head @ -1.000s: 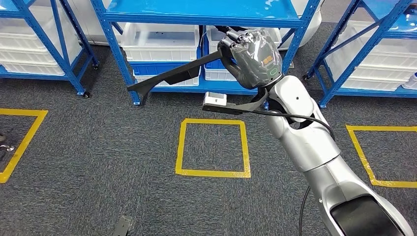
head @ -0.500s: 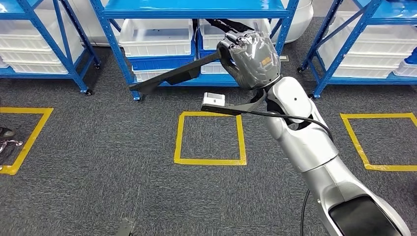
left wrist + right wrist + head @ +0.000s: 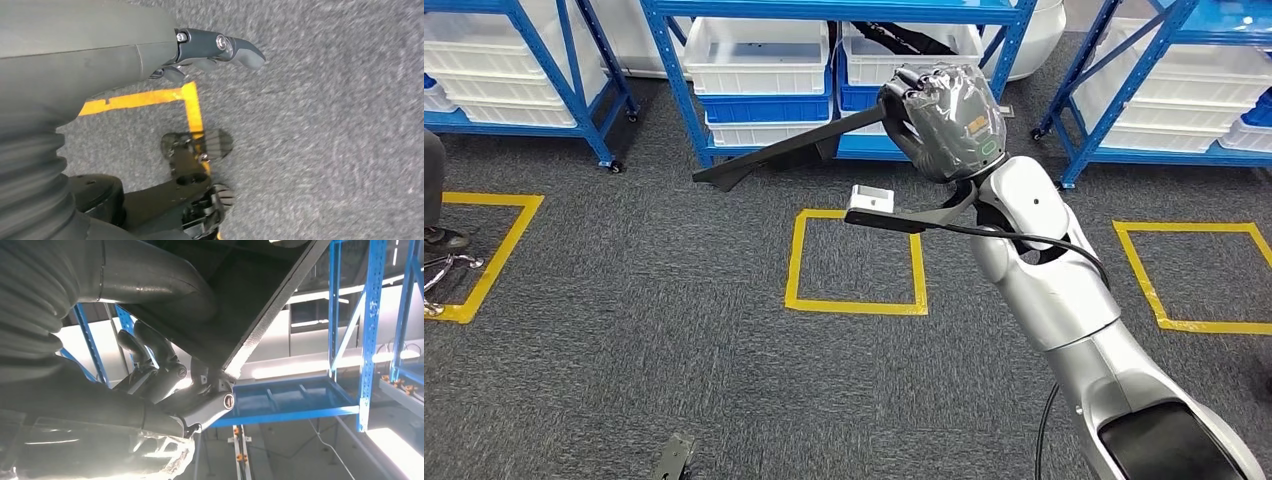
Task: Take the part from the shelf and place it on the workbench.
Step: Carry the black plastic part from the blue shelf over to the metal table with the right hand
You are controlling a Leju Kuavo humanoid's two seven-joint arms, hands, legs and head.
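I am seeing the fingers [image 3: 150, 357] of my right hand [image 3: 944, 120] wrapping tightly around the black part [image 3: 774, 158], and in the right wrist view the thumb is pressing on its flat face while the darker fingers are curling under its edge. The part is looking like a long, thin, dark piece of moulded plastic with a matte, slightly grainy surface; it is widest near my hand and is narrowing to a pointed, slightly bent tip that is reaching toward my left side. It is hanging in the air above the grey carpet [image 3: 624, 330], in front of the lower level of the blue shelf [image 3: 674, 90], and it is touching neither of them. A clear plastic film is covering the back of the right hand. Behind the part, white bins [image 3: 759, 50] are sitting on the shelf. On the carpet below the forearm, yellow tape [image 3: 854, 305] is marking a square. My left hand [image 3: 210, 47] is hanging down over the carpet near another yellow corner, and its fingers are holding nothing, only slightly bent. At the far left edge a person's leg and shoe [image 3: 439, 235] are standing beside a tape mark.
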